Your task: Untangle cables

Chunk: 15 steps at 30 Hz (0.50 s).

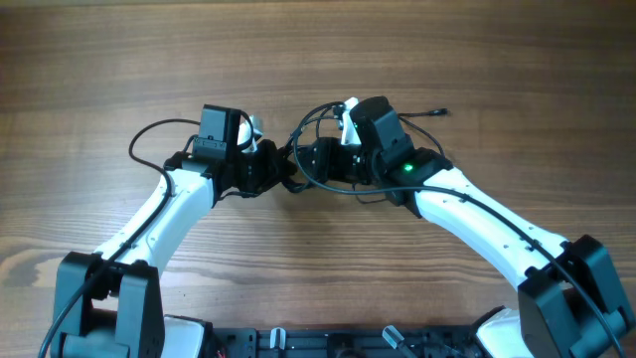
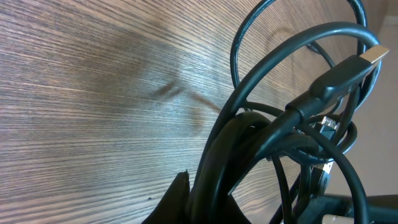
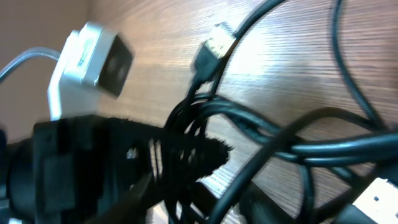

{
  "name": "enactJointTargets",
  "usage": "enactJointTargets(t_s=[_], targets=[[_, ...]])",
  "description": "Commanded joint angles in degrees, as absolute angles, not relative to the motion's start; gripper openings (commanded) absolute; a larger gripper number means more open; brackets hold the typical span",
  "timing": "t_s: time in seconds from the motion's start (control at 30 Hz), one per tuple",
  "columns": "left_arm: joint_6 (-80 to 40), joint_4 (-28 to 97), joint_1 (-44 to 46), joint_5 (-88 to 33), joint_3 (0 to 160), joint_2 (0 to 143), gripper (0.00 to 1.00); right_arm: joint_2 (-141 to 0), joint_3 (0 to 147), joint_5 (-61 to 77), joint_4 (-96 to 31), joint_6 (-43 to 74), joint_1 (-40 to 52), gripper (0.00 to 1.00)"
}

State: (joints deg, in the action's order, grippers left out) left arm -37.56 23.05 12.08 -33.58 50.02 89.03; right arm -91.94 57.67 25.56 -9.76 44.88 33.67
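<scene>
1. Wood table (image 1: 318, 50), overhead: cables (image 1: 310, 121) clumped at centre, loops toward 12 o'clock. Left gripper (image 1: 286, 177) pinches the clump from 9; right gripper (image 1: 310, 164) meets it from 3.
2. Left wrist: knot at 5 o'clock, plug (image 2: 348, 65) at 2.
3. Right wrist: own jaws blurred, cannot tell their width. Best to pinch one strand and pull slowly toward 3.

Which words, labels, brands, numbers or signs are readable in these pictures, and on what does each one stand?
No text can be read.
The cables, the USB plug and the white camera housing show no print.
A pale mark on a small connector is too blurred to read.
</scene>
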Motion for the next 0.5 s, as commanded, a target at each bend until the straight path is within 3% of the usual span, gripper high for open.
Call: enactJointTargets(t_s=[0.0, 0.2, 0.47], targets=[[-34.72, 22.94, 12.34, -31.88, 49.82, 89.03, 0.04, -92.79, 58.26, 20.67, -8.97, 50.65, 32.64, 0.04], [-37.82, 26.02, 12.32, -23.81, 49.78, 89.03, 0.04, -87.22, 58.28, 50.74, 4.43, 32.69, 30.79, 0.04], [-43.86, 30.57, 12.32, -17.93, 49.71, 89.03, 0.04, -63.99, 58.28, 54.5, 8.27, 25.47, 23.92, 0.04]])
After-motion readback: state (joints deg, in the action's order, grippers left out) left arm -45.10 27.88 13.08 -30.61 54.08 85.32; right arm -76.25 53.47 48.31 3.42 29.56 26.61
